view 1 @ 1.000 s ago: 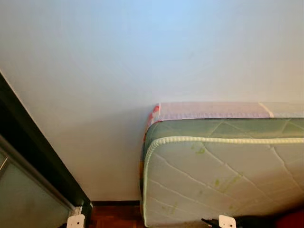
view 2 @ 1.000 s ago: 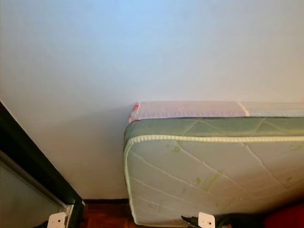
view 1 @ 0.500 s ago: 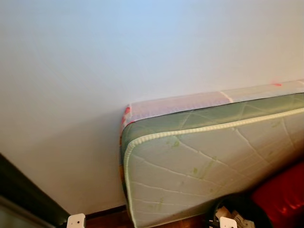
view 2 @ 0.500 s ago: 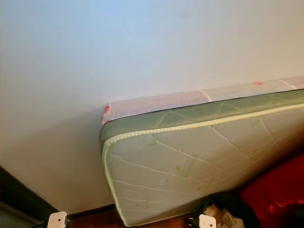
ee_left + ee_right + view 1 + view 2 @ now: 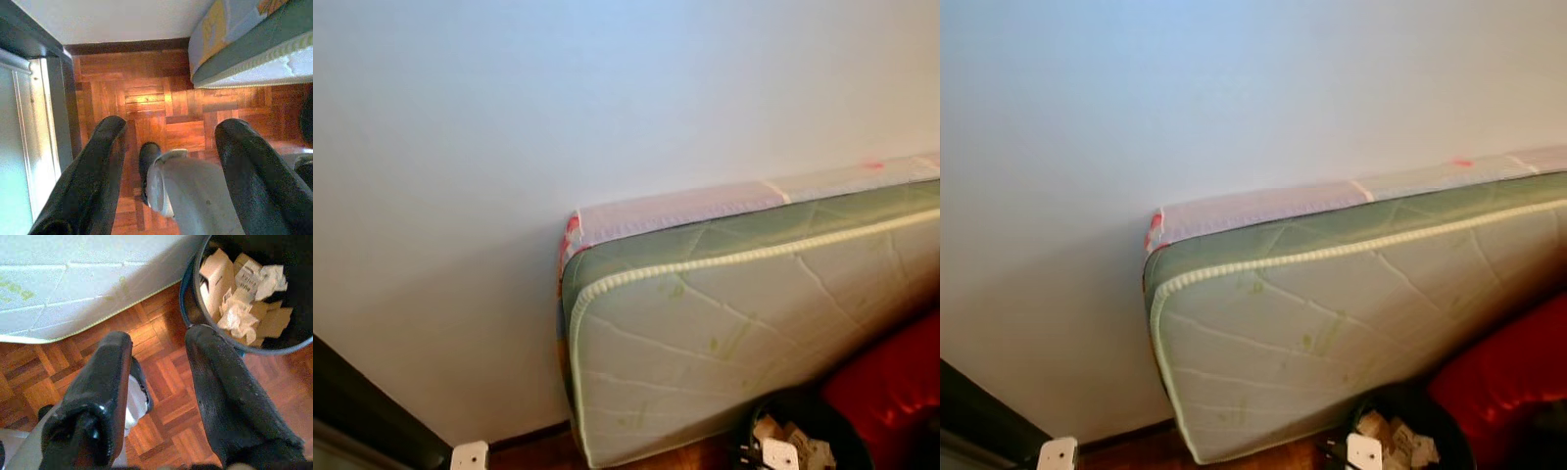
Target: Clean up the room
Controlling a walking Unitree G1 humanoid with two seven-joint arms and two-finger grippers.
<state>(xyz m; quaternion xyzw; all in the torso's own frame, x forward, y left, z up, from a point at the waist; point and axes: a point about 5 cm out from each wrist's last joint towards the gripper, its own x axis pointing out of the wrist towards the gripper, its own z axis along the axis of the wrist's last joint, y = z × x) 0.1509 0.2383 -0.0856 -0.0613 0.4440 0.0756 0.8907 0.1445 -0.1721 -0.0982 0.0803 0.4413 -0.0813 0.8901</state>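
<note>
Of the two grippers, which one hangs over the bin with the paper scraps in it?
The right gripper: its open fingers hang beside the dark bin of crumpled paper. The left gripper hangs over bare parquet near a door frame.

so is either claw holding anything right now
No, nothing is held. The left claw and the right claw both hang open above the wooden floor, the right one beside the bin of paper scraps.
</note>
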